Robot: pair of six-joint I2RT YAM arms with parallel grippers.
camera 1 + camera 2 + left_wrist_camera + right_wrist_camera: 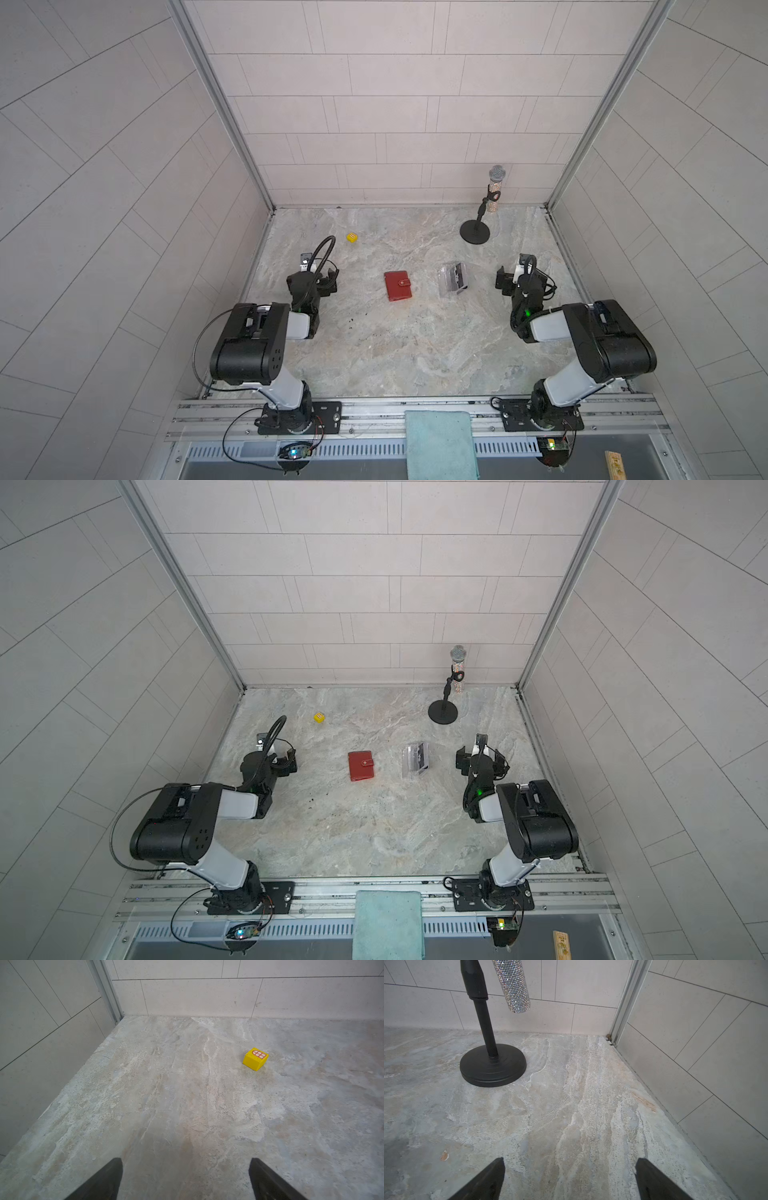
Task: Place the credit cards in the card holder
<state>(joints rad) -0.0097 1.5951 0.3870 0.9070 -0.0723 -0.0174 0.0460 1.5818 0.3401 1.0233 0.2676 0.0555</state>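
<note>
The red card holder (397,286) (360,765) lies closed and flat at mid-table, its snap tab fastened. To its right, dark credit cards (457,276) (421,755) stand in a clear acrylic stand (448,287); how many I cannot tell. My left gripper (316,279) (272,759) hovers left of the card holder, open and empty, and in the left wrist view my left gripper (186,1160) has only bare table between its fingertips. My right gripper (524,281) (481,760) (570,1160) hovers right of the stand, open and empty. Neither wrist view shows the cards or the holder.
A yellow toy block (352,237) (255,1059) sits at the back left. A black microphone stand (476,231) (493,1065) with a glittery microphone (496,187) stands at the back right. Tiled walls enclose three sides. A teal cloth (439,442) hangs over the front rail.
</note>
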